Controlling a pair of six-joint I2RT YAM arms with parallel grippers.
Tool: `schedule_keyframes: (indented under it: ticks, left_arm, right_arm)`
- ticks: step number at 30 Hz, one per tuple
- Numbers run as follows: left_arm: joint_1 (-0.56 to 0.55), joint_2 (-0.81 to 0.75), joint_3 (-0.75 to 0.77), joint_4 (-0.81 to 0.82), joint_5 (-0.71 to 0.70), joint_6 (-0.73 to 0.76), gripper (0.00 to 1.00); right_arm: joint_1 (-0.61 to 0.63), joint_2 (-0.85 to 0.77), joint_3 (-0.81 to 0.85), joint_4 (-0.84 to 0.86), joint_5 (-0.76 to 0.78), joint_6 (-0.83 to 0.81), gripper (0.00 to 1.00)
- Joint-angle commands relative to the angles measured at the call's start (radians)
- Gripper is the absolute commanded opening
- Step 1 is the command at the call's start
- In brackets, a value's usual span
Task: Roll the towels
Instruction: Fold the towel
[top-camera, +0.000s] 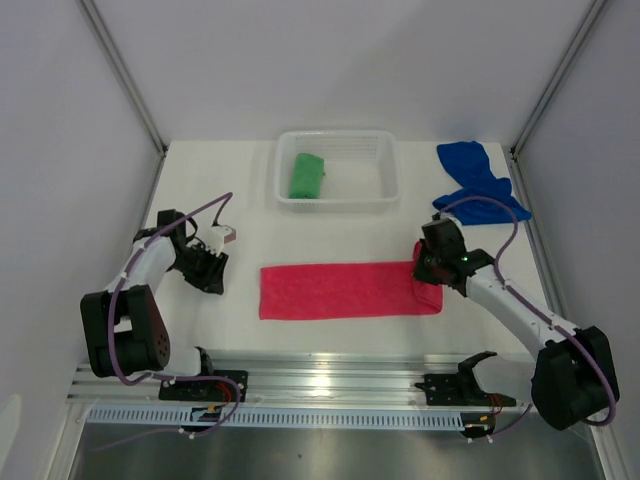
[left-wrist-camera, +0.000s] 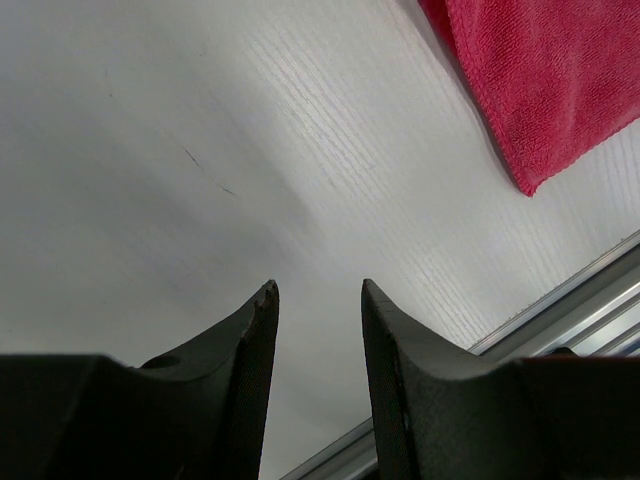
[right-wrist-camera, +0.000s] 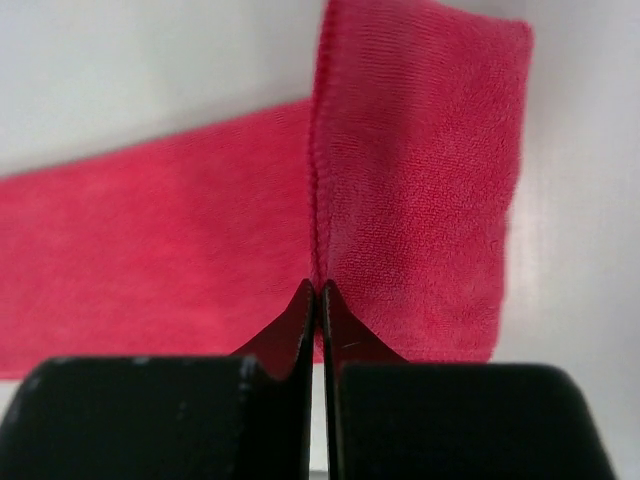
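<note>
Rolling the pink-red towel (top-camera: 340, 290) looks like the step in hand. It lies as a long flat strip across the middle of the table (top-camera: 330, 235), running left to right, with its right end turned over onto itself as a first short flap.

To do it well, as I judge it:
- keep the turn tight and low and carry the pinched hem leftward along the strip
- keep the roll square to the long edges so it doesn't cone
- re-grip often, because soft microfibre slumps and springs open if let go early
- the left end may need pinning if the strip drags

Right gripper (right-wrist-camera: 317, 290): jaws pressed together, with no gap visible. It sits at the towel's right end. In the wrist view the stitched hem of the flap runs straight into the fingertips, so it reads as a pinch on the towel's edge. The flap lies to the right of the hem and the flat strip to the left.

Left gripper (left-wrist-camera: 315, 290): jaws partly open and holding nothing, over bare table. It is just left of the strip's left end, apart from it; a corner of the towel shows at the top right of its view.

Other towels:
- The green towel (top-camera: 306, 175) is already a roll, lying in the left part of the white slotted basket (top-camera: 338, 203) at the far middle.
- The blue towel (top-camera: 475, 180) is crumpled at the far right, just beyond the right arm, and not rolled yet.

So, by my count, one is done, one is under way and one is left.
</note>
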Motion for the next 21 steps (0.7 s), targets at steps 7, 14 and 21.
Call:
schedule_keyframes:
  ticks: [7,14,21]
  left_arm:
    - [-0.006,0.015,0.010,-0.019,0.078,-0.044,0.42]
    - [-0.039,0.003,-0.019,-0.013,0.092,-0.057,0.43]
    - [-0.046,0.021,-0.042,0.004,0.100,-0.060,0.43]
  right_arm:
    - [0.434,0.292,0.236,0.136,0.064,0.226,0.00]
    - [0.606,0.576,0.530,0.147,0.009,0.262,0.00]
    - [0.696,0.684,0.695,0.143,0.013,0.279,0.00]
